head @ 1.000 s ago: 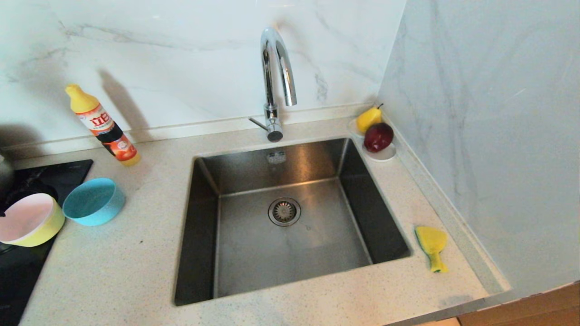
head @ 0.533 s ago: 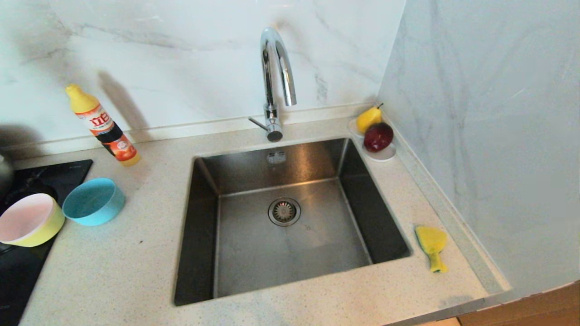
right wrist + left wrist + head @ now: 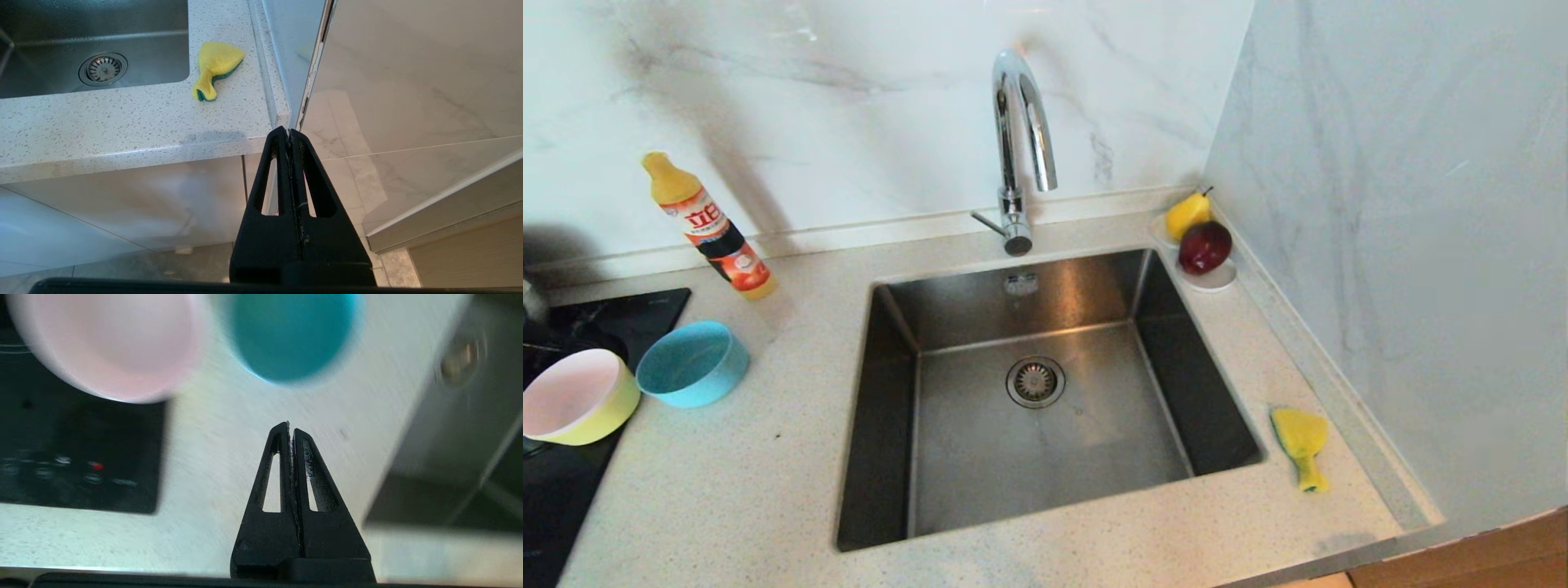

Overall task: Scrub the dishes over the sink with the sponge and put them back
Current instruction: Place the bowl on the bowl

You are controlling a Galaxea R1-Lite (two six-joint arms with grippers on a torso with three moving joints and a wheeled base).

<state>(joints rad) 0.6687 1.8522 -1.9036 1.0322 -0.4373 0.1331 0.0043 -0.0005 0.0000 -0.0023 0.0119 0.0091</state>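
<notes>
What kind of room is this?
Most likely a kitchen: a steel sink with a tap set in a counter, a dish soap bottle, and a black cooktop beside it.

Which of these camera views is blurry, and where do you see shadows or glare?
Left wrist view: the pink bowl and blue bowl are smeared by blur, while the shut left tool stays sharp. Head view: a bottle shadow falls on the marble wall, and the tap shows glare. Right wrist view: sharp, sponge crisp.
</notes>
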